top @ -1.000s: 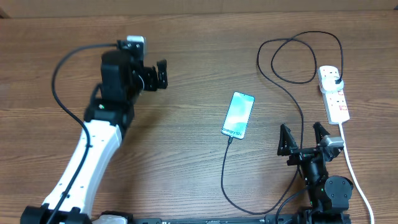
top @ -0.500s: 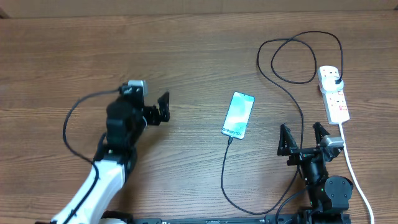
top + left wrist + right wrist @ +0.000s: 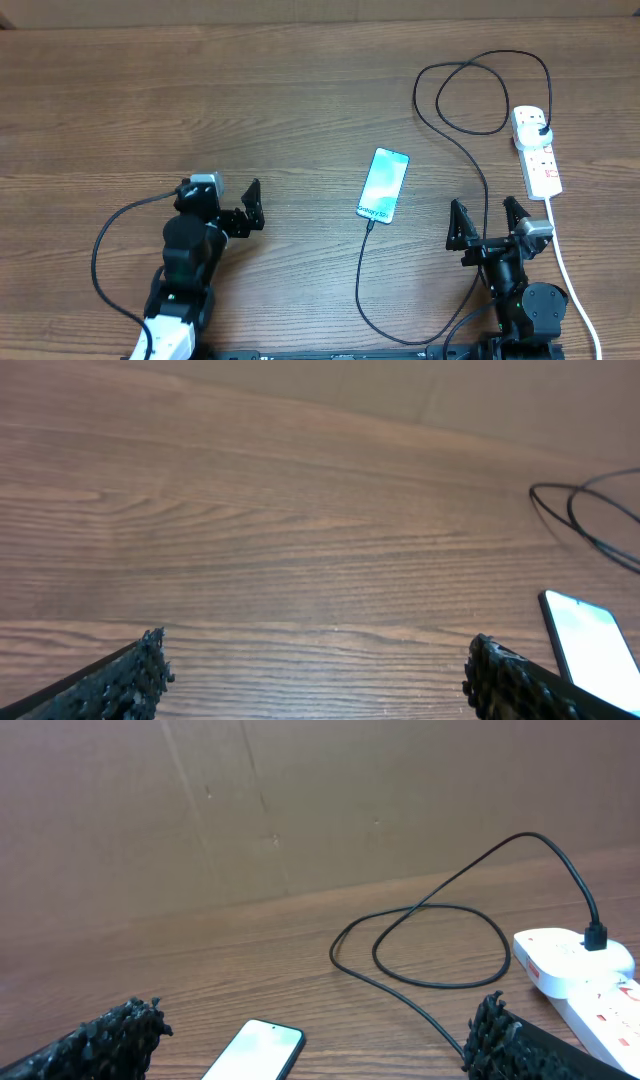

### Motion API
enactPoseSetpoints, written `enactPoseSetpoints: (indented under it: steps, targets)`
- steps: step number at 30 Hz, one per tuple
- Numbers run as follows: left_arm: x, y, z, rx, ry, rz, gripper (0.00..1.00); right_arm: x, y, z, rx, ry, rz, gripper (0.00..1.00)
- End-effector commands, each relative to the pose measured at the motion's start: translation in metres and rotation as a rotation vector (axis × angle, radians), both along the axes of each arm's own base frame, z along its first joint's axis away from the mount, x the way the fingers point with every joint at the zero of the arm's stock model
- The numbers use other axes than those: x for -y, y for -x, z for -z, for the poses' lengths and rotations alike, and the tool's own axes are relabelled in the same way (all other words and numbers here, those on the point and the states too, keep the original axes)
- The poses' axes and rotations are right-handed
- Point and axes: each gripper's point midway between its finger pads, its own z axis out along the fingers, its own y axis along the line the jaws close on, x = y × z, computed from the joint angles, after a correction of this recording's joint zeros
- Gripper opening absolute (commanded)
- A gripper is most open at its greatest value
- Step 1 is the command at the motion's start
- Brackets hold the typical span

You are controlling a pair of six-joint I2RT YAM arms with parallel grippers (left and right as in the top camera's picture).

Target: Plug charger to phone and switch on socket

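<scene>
Left pincer back, phone well right.

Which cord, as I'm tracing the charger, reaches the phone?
The thin black cable ends at the slim teal-screened phone; the thick white cord only leaves the white power strip.

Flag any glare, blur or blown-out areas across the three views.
Overhead: even light, sharp, no harsh shadows; phone screen bright, its text barely legible. Left wrist: phone screen blown out to white at lower right, table grain crisp. Right wrist: screen washed out too; socket in focus.
</scene>
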Motion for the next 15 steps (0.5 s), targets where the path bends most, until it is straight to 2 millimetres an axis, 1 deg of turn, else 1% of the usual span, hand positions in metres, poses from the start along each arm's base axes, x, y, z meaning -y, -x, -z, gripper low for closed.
enactPoseSetpoints:
  steps: [1,7,10,15]
  targets:
    - [-0.012,0.009,0.009,-0.005,0.023,-0.068,1.00,-0.002,0.000,0.002,0.003,-0.006,-0.009,1.00]
    - [-0.019,0.029,0.033,-0.028,0.067,-0.111,1.00,-0.002,0.000,0.002,0.003,-0.006,-0.009,1.00]
    - [-0.021,0.036,0.042,-0.036,0.091,-0.125,0.99,-0.002,0.000,0.002,0.003,-0.006,-0.009,1.00]
    - [-0.024,0.037,0.035,-0.015,0.091,-0.138,1.00,-0.002,0.000,0.002,0.003,-0.006,-0.009,1.00]
